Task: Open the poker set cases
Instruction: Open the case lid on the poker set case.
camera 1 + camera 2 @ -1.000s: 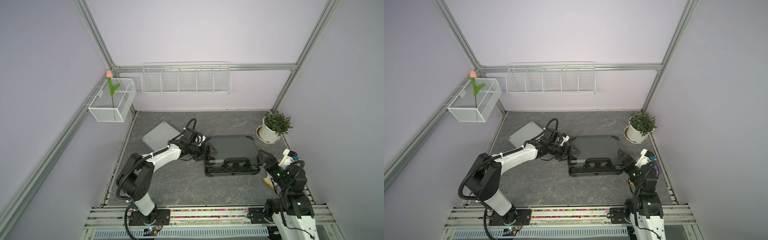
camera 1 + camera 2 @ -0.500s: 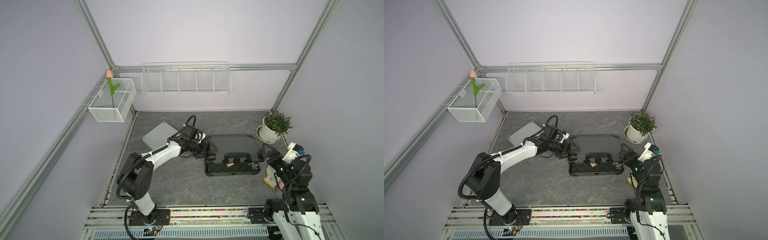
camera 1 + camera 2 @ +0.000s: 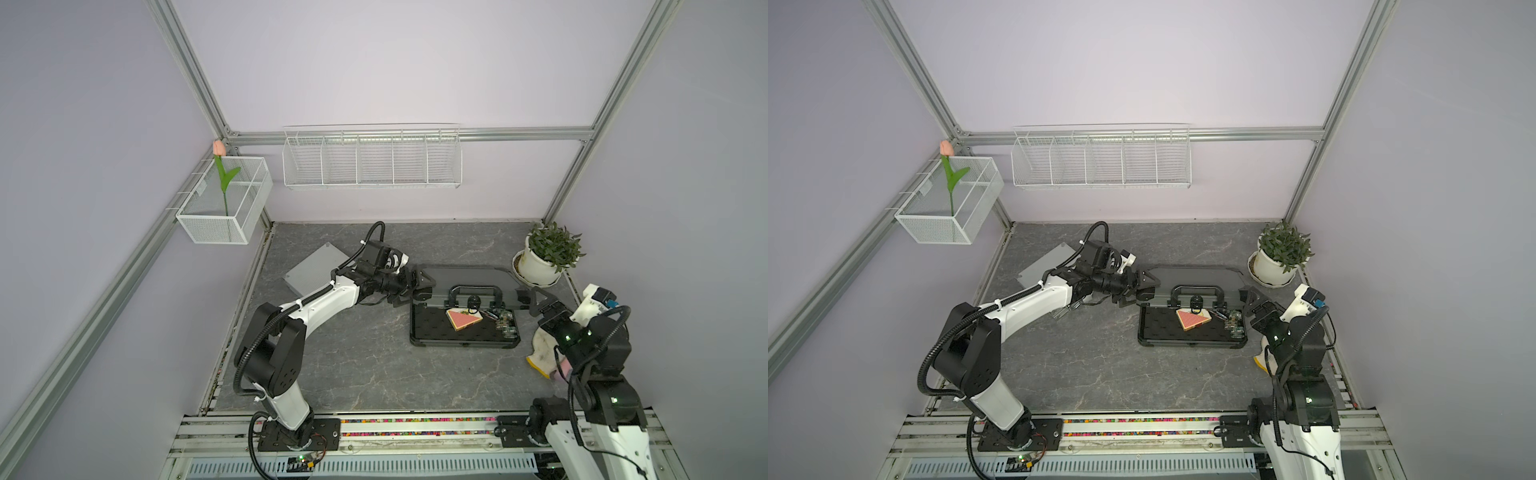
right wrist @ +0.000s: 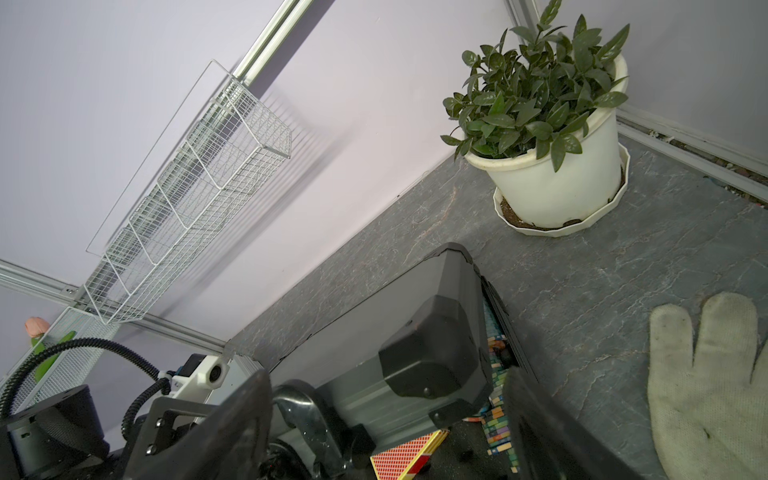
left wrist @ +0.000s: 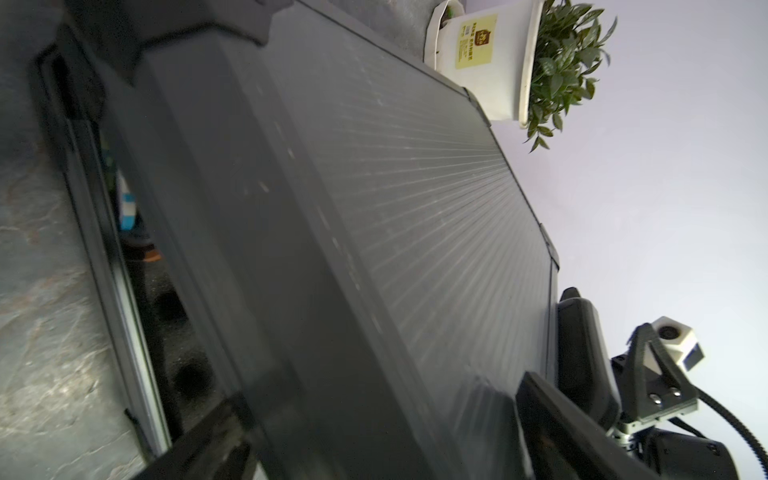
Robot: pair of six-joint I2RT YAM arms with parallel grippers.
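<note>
We logged dark plastic case (image 3: 463, 334) right-centre on surface (image 3: 374, 365), lid (image 3: 469, 274) tilted up | left end effector (image 3: 420, 286), right end effector (image 3: 534, 301) both spread, left straddling lid's left corner, bearing its weight, right just off the right corner | silver ribbed case (image 3: 316, 270) lay shut back-left, not yet opened

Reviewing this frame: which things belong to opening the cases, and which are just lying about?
Job in hand:
dark case, lid raised
silver case, closed, beyond the left arm
left gripper and right gripper, at the lid's two ends

Lying about:
potted plant
glove
wire shelf basket
mesh basket with tulip
</note>
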